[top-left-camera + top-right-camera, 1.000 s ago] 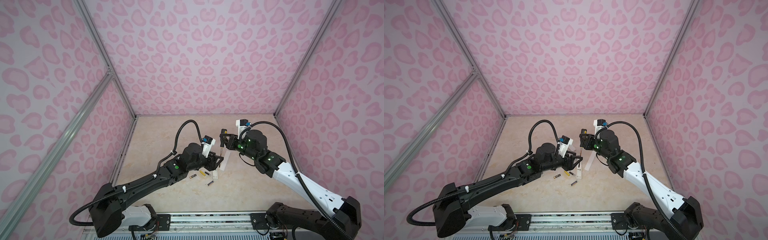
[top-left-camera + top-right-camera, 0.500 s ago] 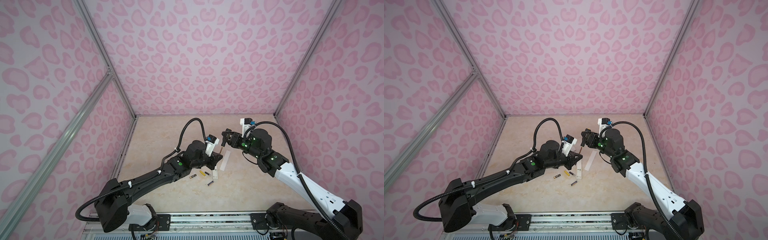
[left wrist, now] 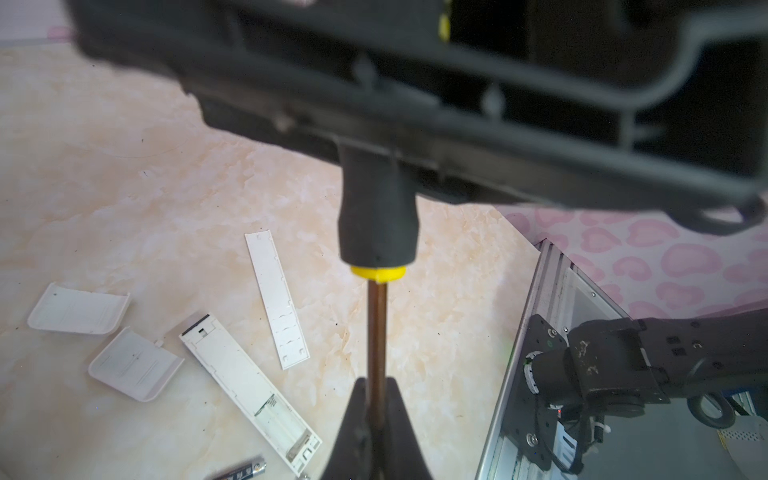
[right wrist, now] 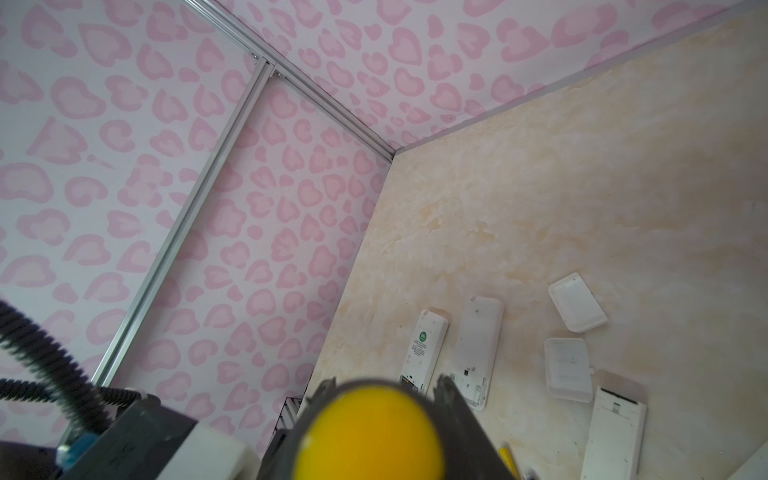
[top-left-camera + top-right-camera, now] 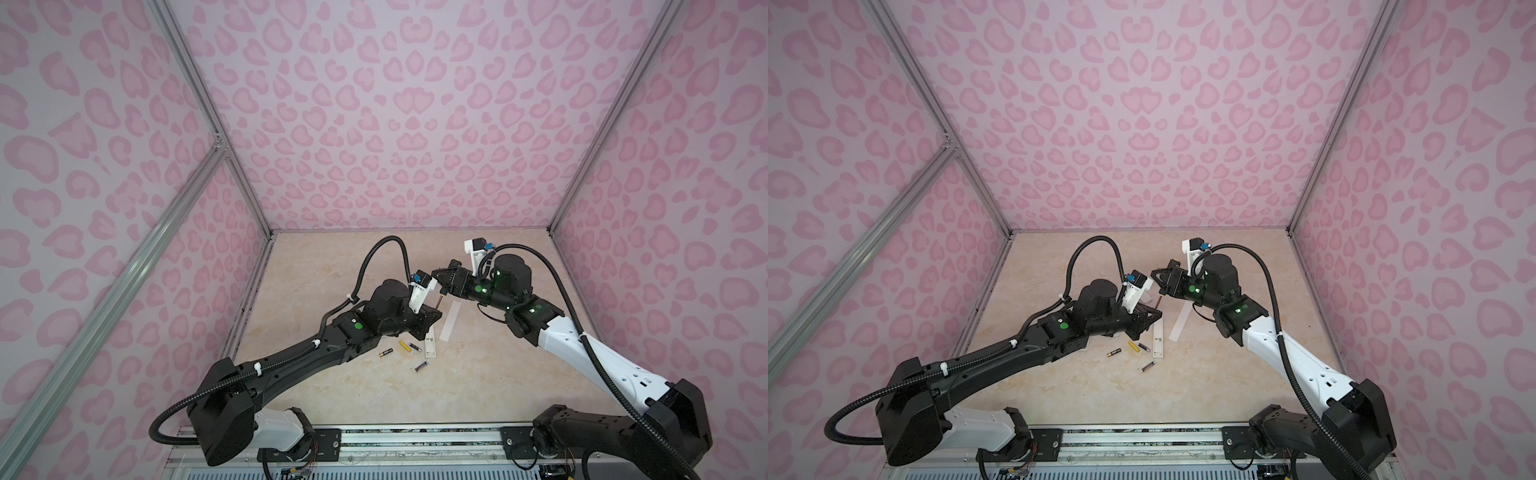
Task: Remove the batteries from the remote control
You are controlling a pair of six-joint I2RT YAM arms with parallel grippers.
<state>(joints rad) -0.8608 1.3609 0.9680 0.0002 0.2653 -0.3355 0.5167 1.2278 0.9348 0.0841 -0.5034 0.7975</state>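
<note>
Closest to the front rail (image 5: 415, 434), four batteries (image 5: 414, 347) are loose on the table (image 5: 478, 374): the purplish-blue battery (image 5: 421, 366) sits a bit apart, then a black-and-gold one, the yellow battery (image 5: 404, 346) and another black one lie in a rough row just beside the open remote (image 5: 431, 347). Its bay looks empty in the left wrist view, so I'd guess they got levered out and left where they rolled. The long white cover (image 5: 450, 321) lies next to it, out of the way. Above that, the left gripper (image 3: 376, 386) is pressed together on the bare coppery shaft of the screwdriver (image 3: 378, 224), while the right gripper (image 4: 384, 388) has its jaws either side of the fat handle, still closing on it. Both on one tool in mid-air reads to me like a handoff or regrip: pinching the shaft steadies it so the other side can shift. Off toward the left wall (image 4: 124, 208), more remotes (image 4: 424, 349) and small lids (image 4: 577, 307) lie on the table, and I can't tell if those are loaded
</note>
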